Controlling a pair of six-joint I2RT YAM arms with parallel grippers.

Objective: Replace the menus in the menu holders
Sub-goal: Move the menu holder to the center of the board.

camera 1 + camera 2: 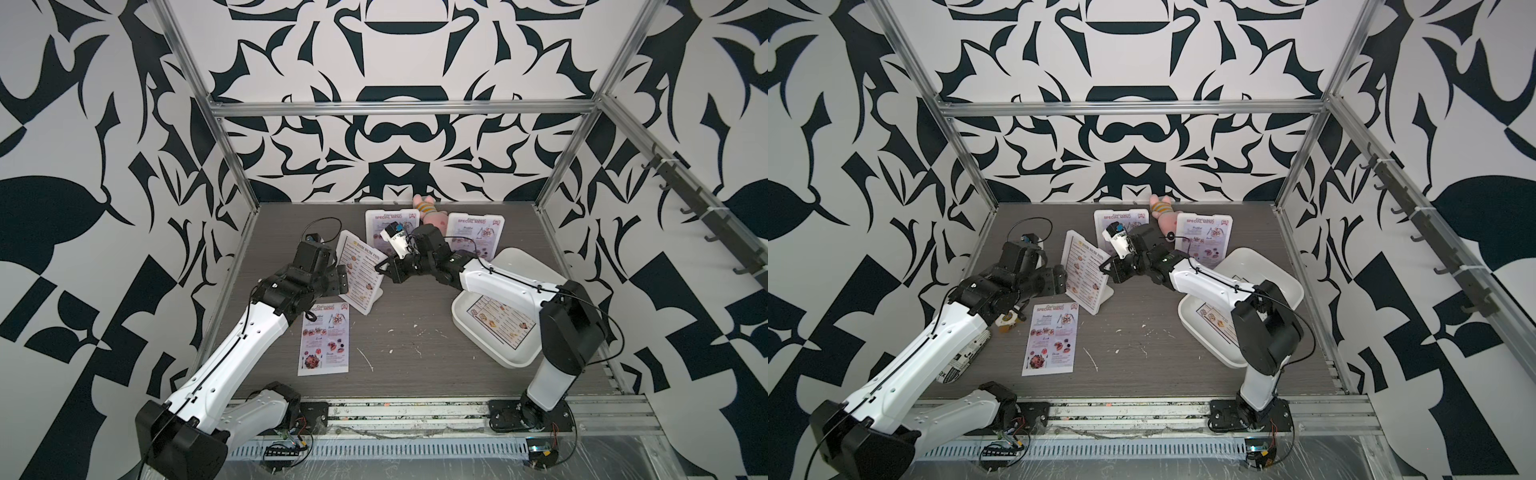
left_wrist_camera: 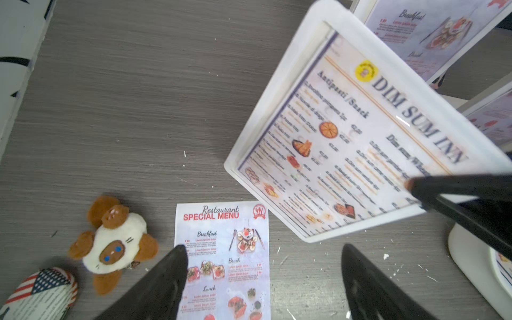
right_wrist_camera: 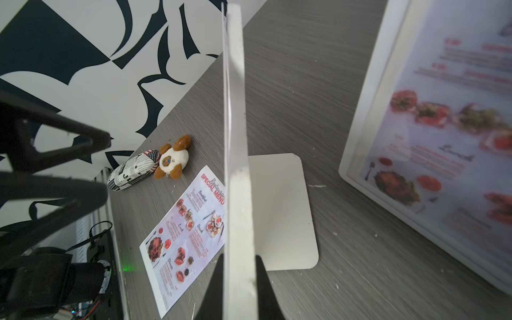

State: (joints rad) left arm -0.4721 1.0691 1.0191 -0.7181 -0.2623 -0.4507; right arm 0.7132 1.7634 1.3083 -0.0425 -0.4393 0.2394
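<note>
One holder (image 2: 279, 91) shows a DIM SUM INN menu (image 2: 360, 144), right claw (image 3: 238, 259) clamping its edge, left claw (image 2: 263, 247) wide, empty; two holders (image 1: 386, 211) (image 1: 476, 214) behind it await swapping.

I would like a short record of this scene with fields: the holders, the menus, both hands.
near holder: standing, holds DIM SUM INN menu
rear holders: two, each showing SPECIAL MENU
loose sheet: SPECIAL MENU, flat on table
tray: black-bordered menu inside
right hand: shut on near holder's edge
left hand: open, empty, close to near holder
</note>
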